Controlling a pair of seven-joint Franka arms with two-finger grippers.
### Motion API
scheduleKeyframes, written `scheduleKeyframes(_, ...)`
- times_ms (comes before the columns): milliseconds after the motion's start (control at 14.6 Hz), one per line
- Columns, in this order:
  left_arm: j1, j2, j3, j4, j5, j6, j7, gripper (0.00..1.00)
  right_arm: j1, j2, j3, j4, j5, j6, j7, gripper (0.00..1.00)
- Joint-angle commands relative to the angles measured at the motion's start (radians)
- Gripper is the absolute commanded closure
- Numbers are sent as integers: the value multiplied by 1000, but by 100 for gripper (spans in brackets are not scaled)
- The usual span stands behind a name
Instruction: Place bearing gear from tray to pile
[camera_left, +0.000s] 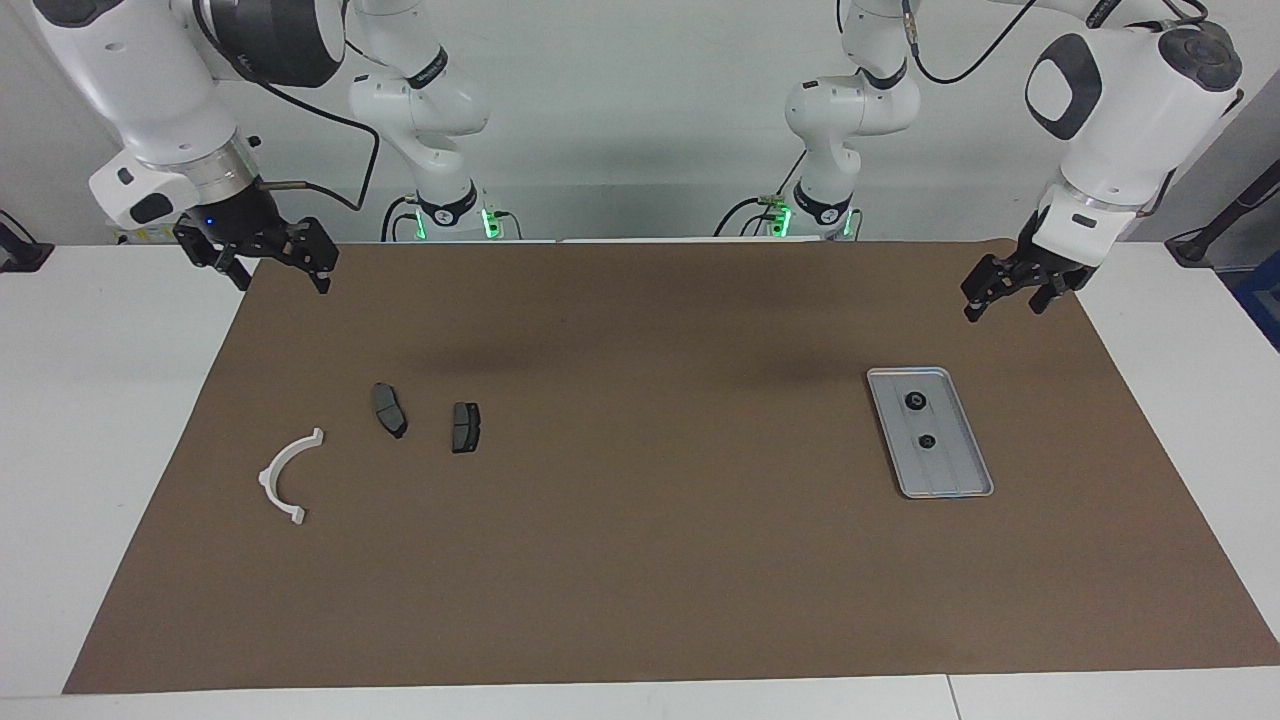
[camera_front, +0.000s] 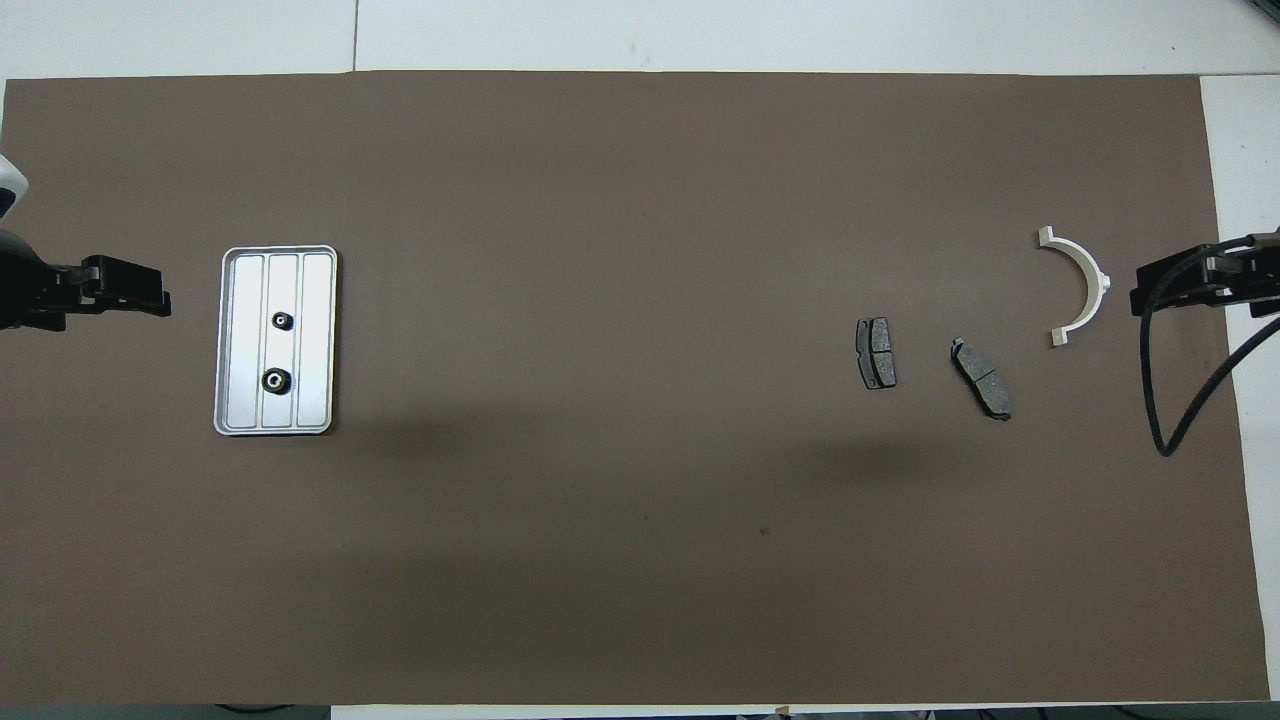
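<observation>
Two bearing gears (camera_left: 921, 421) lie loose in the tray (camera_left: 960, 485) toward the left arm's end of the tabletop (camera_left: 640, 560), not yet picked. Left gripper (camera_left: 1020, 292) hangs empty over the mat's corner near the tray, fully open. Pile: white bracket (camera_left: 284, 476) and two brake pads (camera_left: 390, 410) toward the right arm's end; path between is unobstructed. Right gripper (camera_left: 268, 262) waits, open, empty.

2 gears (camera_left: 916, 401) in tray (camera_left: 960, 478), L-arm end; pile (camera_left: 392, 410) R-arm end.
</observation>
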Motion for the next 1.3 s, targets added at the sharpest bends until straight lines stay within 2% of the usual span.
scheduleKeyframes(0,-4,-3,5,10,12,-25,8,0,-13,-34,8,-48,-6,34,9,0)
scheduleKeyframes(412,-7,10,7,18,12,6,2,0,-13,-34,8,-50,-6,49,5,0)
scheduleKeyframes(687,-16,6,7,16,12,-19,-6,0,-15,-34,8,-50,-6,49,5,0)
scheduleKeyframes(961,-19,-65,16,-124,9,74,-38,0,-15,-36,8,-51,-6,49,5,0)
scheduleKeyframes(1236,-15,-62,16,-157,12,133,-29,0,-25,-35,8,-51,-6,49,-4,0)
